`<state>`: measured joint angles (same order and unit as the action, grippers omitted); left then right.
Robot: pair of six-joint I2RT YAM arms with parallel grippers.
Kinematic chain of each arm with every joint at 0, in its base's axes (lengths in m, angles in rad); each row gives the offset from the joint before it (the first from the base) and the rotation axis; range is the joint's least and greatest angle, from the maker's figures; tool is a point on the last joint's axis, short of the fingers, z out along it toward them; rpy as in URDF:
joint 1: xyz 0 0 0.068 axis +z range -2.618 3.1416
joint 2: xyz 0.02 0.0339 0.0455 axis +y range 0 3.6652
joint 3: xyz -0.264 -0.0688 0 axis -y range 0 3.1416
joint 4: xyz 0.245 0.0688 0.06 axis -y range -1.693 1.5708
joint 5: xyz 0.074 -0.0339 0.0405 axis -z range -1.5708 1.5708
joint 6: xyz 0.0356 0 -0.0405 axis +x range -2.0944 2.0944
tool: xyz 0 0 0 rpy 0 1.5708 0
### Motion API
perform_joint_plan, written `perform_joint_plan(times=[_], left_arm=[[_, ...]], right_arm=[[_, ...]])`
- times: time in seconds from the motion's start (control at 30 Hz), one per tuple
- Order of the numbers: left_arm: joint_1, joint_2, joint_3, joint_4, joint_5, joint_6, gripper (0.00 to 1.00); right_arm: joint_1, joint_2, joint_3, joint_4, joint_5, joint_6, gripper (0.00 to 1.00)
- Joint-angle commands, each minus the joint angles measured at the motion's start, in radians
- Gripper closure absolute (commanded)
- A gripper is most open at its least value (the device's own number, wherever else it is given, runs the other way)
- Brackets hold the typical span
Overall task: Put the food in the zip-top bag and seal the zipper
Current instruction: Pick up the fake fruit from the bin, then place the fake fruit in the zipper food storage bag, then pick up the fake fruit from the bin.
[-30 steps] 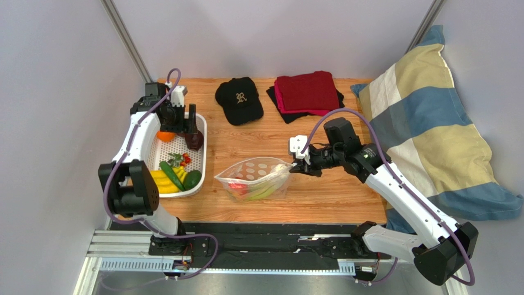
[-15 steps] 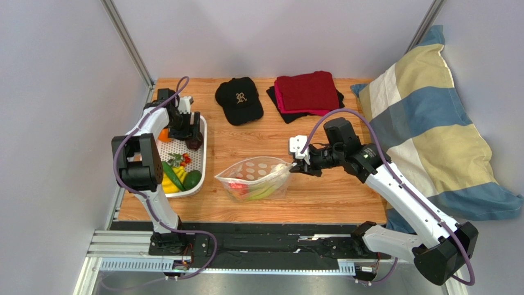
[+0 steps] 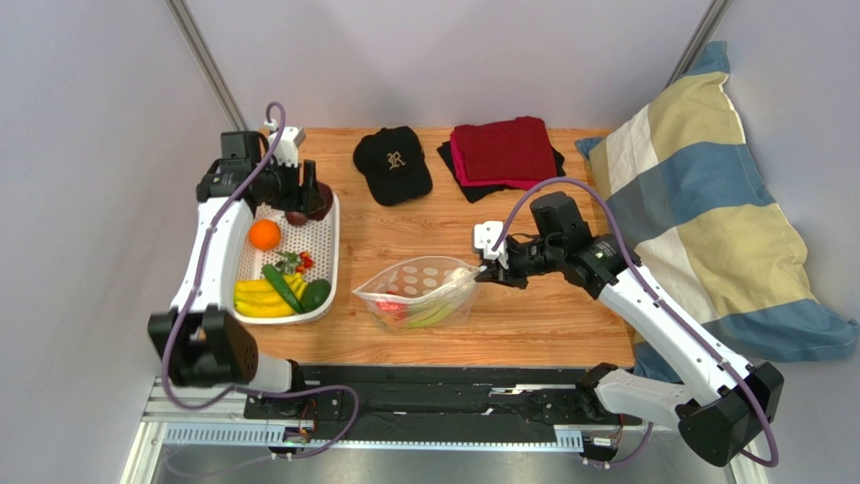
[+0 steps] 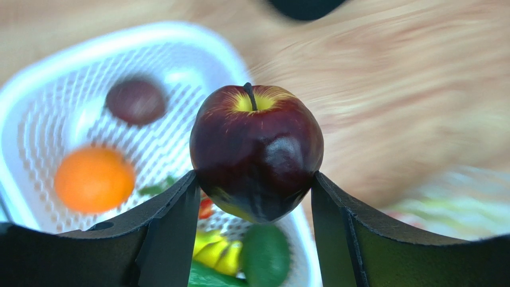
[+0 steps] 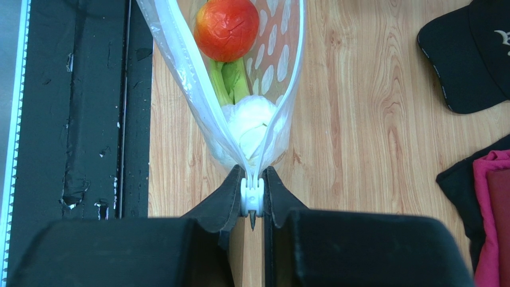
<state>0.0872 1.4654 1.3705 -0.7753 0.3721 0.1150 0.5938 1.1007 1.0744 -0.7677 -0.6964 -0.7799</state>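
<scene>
3 in bag [image 3: 424,277]: stalk [image 5: 230,78], red fruit [image 5: 227,27], white bulb | basket [image 3: 334,242]: orange [image 3: 264,235] | left pincer [image 4: 254,177]: apple [image 4: 256,149]

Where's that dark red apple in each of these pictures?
Top external: dark red apple at upper left, over the far end of the white basket.
Left wrist: dead centre, gripped by the left claw.
Right wrist: not in it.
Shared landmark: black cap, seen in top external and right wrist.
</scene>
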Motion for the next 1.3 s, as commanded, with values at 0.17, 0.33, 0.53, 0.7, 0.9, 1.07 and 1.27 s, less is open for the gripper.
perform_joint_plan(times=[0.17, 0.33, 0.53, 0.7, 0.9, 1.07, 1.27], left_arm=[[-0.401, -0.286, 0.081, -0.093, 0.419, 0.103, 0.54], [-0.625, -0.315, -0.007, -0.082, 0.358, 0.144, 0.54], [-0.731, -0.309, -0.082, -0.087, 0.245, 0.210, 0.42], [-0.742, -0.292, -0.064, -0.087, 0.133, 0.169, 0.07], [-0.591, -0.324, 0.027, -0.071, 0.125, 0.058, 0.01], [-0.315, -0.281, -0.004, -0.042, 0.045, 0.018, 0.01], [0.003, -0.082, 0.005, -0.024, -0.102, 0.047, 0.05]], right_arm=[[0.009, 0.019, 0.056, 0.013, -0.006, -0.015, 1.00], [0.011, 0.011, 0.059, 0.001, -0.002, -0.019, 1.00], [0.012, -0.005, 0.050, -0.005, 0.000, -0.018, 1.00], [0.012, -0.018, 0.038, -0.005, 0.003, -0.022, 1.00], [0.015, -0.018, 0.035, 0.005, 0.001, -0.015, 1.00], [0.018, -0.019, 0.032, 0.007, 0.001, -0.022, 1.00], [0.017, -0.015, 0.032, 0.002, -0.006, -0.028, 1.00]])
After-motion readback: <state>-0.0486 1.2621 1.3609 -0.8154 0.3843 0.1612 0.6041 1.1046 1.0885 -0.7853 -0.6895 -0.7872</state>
